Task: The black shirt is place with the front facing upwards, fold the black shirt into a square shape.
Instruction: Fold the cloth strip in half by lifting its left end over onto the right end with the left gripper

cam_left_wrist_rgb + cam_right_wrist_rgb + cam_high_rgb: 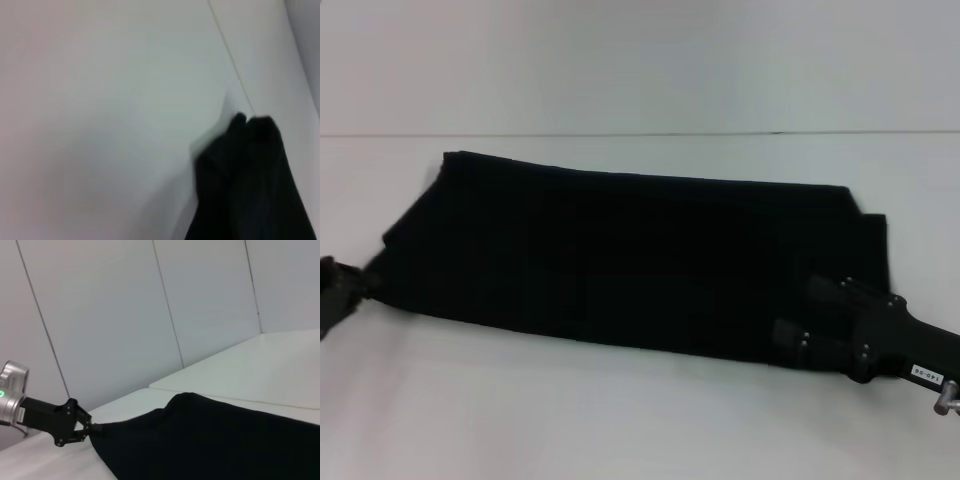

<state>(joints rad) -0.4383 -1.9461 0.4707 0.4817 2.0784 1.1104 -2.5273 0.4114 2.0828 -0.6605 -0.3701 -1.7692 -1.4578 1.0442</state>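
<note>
The black shirt lies as a long folded band across the white table, plain black side up, with no print showing. My left gripper is at the band's left end, shut on the cloth there. The right wrist view shows the left gripper pinching the shirt at its pulled-out tip. In the left wrist view only a bunched end of the shirt shows. My right gripper rests over the band's right end, its two fingers standing apart, open.
The table's far edge meets a pale wall. Panelled wall sections rise behind the table in the right wrist view. Bare tabletop lies in front of the shirt and to both sides.
</note>
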